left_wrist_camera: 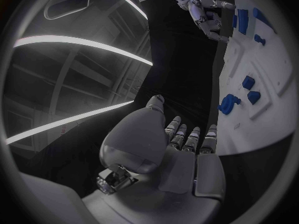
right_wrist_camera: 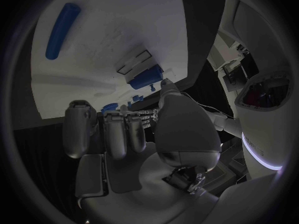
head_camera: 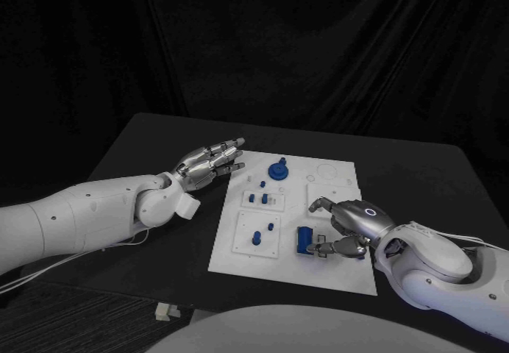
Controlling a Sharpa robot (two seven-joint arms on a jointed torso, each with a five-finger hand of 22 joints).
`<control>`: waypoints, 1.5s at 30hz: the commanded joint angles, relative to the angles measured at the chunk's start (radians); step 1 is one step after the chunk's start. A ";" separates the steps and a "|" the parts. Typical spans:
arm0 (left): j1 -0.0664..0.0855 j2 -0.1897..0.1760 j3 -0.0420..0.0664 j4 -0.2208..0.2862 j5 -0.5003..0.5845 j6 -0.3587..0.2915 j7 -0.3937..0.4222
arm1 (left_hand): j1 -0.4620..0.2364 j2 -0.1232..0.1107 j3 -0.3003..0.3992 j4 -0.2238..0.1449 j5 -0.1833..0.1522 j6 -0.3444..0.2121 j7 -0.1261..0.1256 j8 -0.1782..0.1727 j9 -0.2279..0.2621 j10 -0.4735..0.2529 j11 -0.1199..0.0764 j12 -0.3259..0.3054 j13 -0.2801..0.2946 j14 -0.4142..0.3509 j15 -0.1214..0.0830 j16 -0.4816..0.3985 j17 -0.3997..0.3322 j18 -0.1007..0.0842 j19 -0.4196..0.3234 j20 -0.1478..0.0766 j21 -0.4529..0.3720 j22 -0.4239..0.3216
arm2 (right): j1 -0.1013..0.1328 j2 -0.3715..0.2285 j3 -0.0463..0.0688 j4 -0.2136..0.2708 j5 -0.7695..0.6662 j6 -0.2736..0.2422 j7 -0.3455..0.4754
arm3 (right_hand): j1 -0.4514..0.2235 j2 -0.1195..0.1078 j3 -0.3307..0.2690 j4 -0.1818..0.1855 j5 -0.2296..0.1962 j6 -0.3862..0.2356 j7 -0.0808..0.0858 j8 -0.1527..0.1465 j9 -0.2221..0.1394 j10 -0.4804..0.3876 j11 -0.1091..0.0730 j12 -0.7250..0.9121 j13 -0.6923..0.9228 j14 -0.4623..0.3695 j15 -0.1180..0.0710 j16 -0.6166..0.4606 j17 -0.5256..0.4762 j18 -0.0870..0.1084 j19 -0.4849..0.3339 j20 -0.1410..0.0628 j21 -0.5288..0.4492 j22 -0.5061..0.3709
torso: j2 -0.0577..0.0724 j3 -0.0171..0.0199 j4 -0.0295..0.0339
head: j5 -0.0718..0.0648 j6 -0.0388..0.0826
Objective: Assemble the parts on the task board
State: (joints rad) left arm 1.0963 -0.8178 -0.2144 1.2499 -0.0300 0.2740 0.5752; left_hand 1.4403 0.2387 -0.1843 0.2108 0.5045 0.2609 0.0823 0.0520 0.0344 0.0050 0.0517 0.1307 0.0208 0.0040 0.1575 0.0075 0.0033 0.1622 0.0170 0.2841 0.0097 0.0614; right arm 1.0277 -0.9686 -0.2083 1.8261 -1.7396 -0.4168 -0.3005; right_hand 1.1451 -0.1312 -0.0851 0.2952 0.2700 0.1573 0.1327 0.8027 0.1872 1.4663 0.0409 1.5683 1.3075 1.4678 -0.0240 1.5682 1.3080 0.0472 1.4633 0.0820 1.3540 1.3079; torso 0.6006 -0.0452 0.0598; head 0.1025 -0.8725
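Note:
The white task board (head_camera: pixel 345 276) lies mid-table. On it are a blue round knob (head_camera: pixel 279 171), two small blue pieces (head_camera: pixel 257 198), a blue peg (head_camera: pixel 257 237) and a blue block (head_camera: pixel 304 239). My right hand (head_camera: pixel 350 224) hovers over the board's near right part, its fingers spread around the block with nothing gripped. The thumb tip is by the blue block. The right wrist view has the block (right_wrist_camera: pixel 146 77) just past the thumb and a long blue piece (right_wrist_camera: pixel 62 17) farther off. My left hand (head_camera: pixel 210 162) hovers open by the board's far left corner, near the knob (left_wrist_camera: pixel 228 103).
The black table (head_camera: pixel 159 147) runs around the board, with bare room on its left and far sides. A small pale object (head_camera: pixel 165 312) sits below the table's near left edge. The left wrist view also catches my right hand (left_wrist_camera: pixel 199 7) at the board's (left_wrist_camera: pixel 261 124) other end.

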 commanded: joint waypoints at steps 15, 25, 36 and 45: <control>-0.001 0.002 0.001 0.002 0.002 0.014 0.010 | 0.003 0.011 0.005 -0.004 0.006 0.000 0.003 0.004 0.001 -0.002 0.006 -0.004 -0.001 -0.002 0.006 0.005 0.000 0.016 0.000 0.005 0.004 0.001 | -0.008 0.020 0.000 -0.020 -0.005 0.013 -0.024 | 0.065 0.031 0.027 -0.005 -0.044 0.030 0.001 0.017 -0.023 0.105 -0.002 0.003 0.263 0.103 -0.001 0.003 0.263 0.008 -0.002 0.001 -0.007 0.190 | 0.000 0.0004 -0.0015 | 0.002 0.000; -0.001 0.002 0.001 0.001 0.002 0.016 0.011 | 0.003 0.011 0.005 -0.004 0.006 0.000 0.003 0.004 0.001 -0.002 0.006 -0.004 -0.001 -0.002 0.006 0.005 0.000 0.016 0.000 0.005 0.004 0.001 | -0.008 0.004 0.000 -0.002 -0.004 -0.036 -0.006 | 0.018 -0.111 -0.072 0.006 -0.213 0.059 -0.002 0.030 -0.045 0.105 -0.005 0.003 0.263 0.103 -0.004 0.003 0.263 0.005 0.004 -0.001 0.004 0.194 | -0.001 0.0000 -0.0011 | 0.000 0.000; -0.002 0.002 0.001 -0.001 0.002 0.018 0.008 | 0.002 0.012 0.006 -0.003 0.007 -0.001 0.003 0.004 0.001 -0.002 0.007 -0.004 -0.001 -0.002 0.007 0.005 0.001 0.016 0.000 0.006 0.004 0.000 | 0.084 -0.111 0.001 0.070 0.171 -0.083 -0.063 | -0.011 0.106 0.037 -0.012 0.207 0.400 -0.031 0.041 -0.051 0.105 -0.028 0.003 0.263 0.103 -0.023 0.003 0.263 -0.008 0.033 -0.019 0.061 0.211 | -0.001 0.0002 -0.0018 | 0.009 0.000; -0.002 -0.002 0.001 0.005 0.002 0.018 0.005 | 0.001 0.005 0.003 -0.006 0.007 0.005 0.005 0.005 0.002 -0.001 0.009 -0.002 0.000 -0.002 0.008 0.006 0.001 0.016 0.001 0.006 0.004 0.001 | 0.177 -0.151 0.001 0.069 0.214 0.265 -0.259 | 0.048 0.139 0.047 -0.016 0.077 0.795 -0.100 -0.105 -0.037 0.105 -0.071 0.003 0.263 0.103 -0.063 0.003 0.263 -0.010 0.035 -0.055 0.071 0.214 | -0.002 -0.0003 -0.0011 | 0.008 0.000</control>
State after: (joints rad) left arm 1.0958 -0.8199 -0.2144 1.2514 -0.0301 0.2790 0.5715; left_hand 1.4403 0.2387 -0.1816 0.2081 0.5084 0.2609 0.0823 0.0520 0.0357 0.0050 0.0518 0.1308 0.0208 0.0040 0.1575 0.0075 0.0033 0.1623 0.0170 0.2841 0.0097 0.0609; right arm 1.2017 -1.1191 -0.2072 1.8966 -1.5667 -0.3365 -0.4361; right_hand 1.1871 0.0028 -0.0421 0.2798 0.3775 0.9322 0.0372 0.7103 0.1492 1.4646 -0.0221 1.5683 1.3073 1.4668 -0.0823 1.5682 1.3076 0.0470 1.4683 0.0337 1.4215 1.3076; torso 0.5988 -0.0451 0.0585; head 0.1086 -0.8725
